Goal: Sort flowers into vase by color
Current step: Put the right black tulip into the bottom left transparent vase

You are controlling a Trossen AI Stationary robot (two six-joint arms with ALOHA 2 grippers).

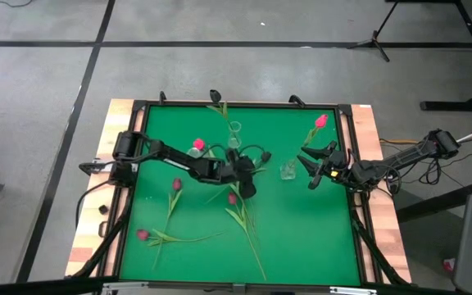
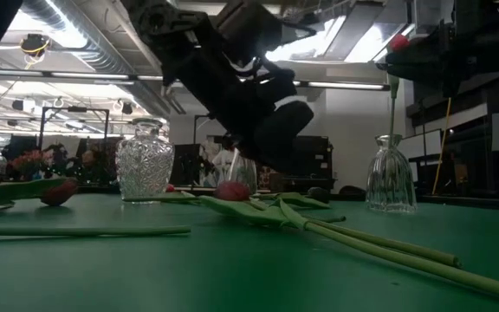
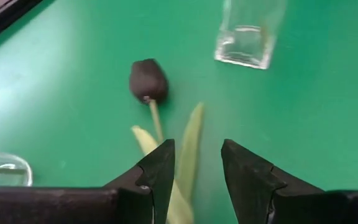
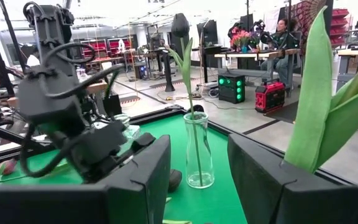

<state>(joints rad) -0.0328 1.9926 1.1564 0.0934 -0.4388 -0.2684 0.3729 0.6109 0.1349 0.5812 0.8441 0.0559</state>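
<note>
left hand (image 3: 196, 168) at frame centre, half open, empty, straddles the dark tulip (image 3: 148, 81); light, floppy: grip mid-stem. right hand's state: part open, empty.

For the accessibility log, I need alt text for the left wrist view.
The left gripper, its two dark fingers apart, hangs over a pale green leaf on the green table mat. Just beyond lies a near-black tulip head on a thin stem, with the base of a clear glass vase farther off.

My left gripper (image 1: 247, 182) hangs low at mid-table, fingers parted; my right gripper (image 1: 311, 170) waits right, fingers parted.
</note>
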